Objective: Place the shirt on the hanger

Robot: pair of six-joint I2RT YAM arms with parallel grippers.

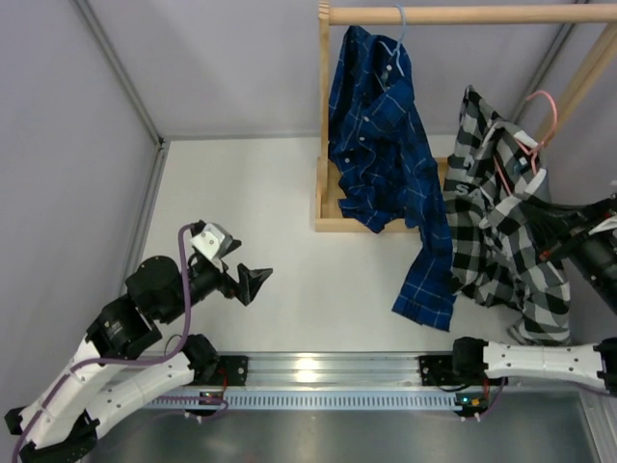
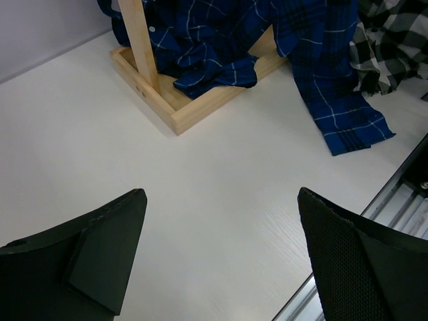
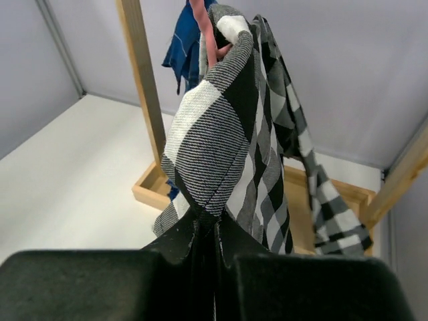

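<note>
The black-and-white checked shirt (image 1: 501, 231) hangs at the right of the top view, draped over the pink hanger (image 1: 545, 111), whose hook rises above the collar. In the right wrist view the shirt (image 3: 221, 127) rises straight from my right gripper (image 3: 215, 224), which is shut on a fold of its fabric; a bit of the pink hanger (image 3: 204, 33) shows at the top. My right gripper in the top view is in plain view at the cloth near the right edge. My left gripper (image 1: 253, 280) is open over the bare table at lower left, far from the shirt, holding nothing (image 2: 221, 200).
A wooden rack (image 1: 333, 207) with a top rail (image 1: 463, 13) stands at the back. A blue plaid shirt (image 1: 381, 164) on a light blue hanger hangs from it, its tail reaching the table (image 2: 348, 127). A metal rail (image 1: 328, 371) runs along the near edge.
</note>
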